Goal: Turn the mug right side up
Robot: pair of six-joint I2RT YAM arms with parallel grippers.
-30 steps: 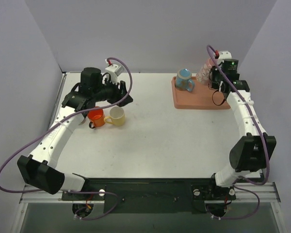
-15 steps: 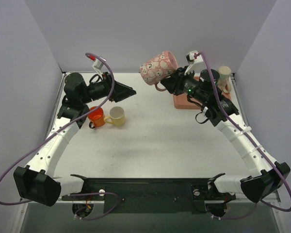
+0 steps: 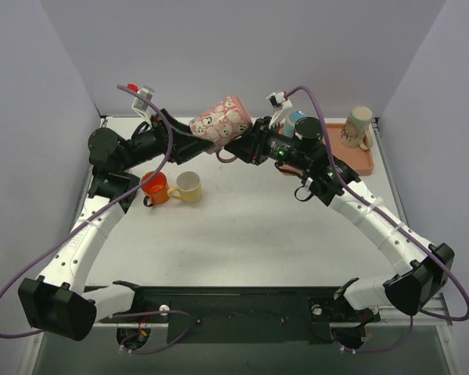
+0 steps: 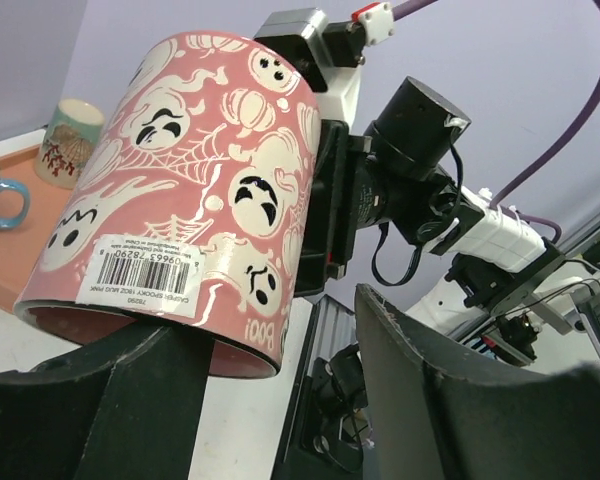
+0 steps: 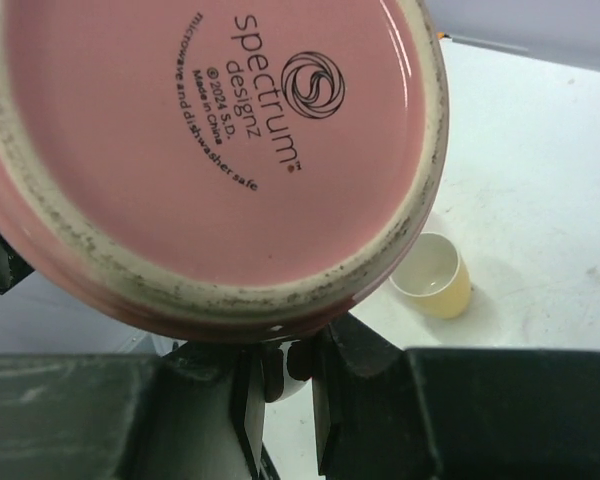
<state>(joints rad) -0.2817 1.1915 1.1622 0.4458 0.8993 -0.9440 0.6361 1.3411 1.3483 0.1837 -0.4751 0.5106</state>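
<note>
The pink ghost-print mug [image 3: 219,121] hangs in the air above the back of the table, lying tilted with its mouth toward the left arm. My right gripper [image 3: 238,148] is shut on its handle; the right wrist view shows the mug's base [image 5: 210,130] above the closed fingers [image 5: 290,370]. My left gripper [image 3: 189,131] is open at the mug's mouth. In the left wrist view the mug [image 4: 190,180] rests its rim over one finger [image 4: 130,390], while the other finger [image 4: 430,380] stands apart from the wall.
An orange mug [image 3: 155,189] and a yellow mug [image 3: 189,186] stand upright on the table below the left gripper. A salmon tray [image 3: 352,160] at the back right holds a blue mug [image 3: 297,119] and a beige mug [image 3: 359,125].
My right arm carried the pink mug from the tray leftward across the table. My left arm rose and turned, and its open jaws now meet the mug's mouth.
</note>
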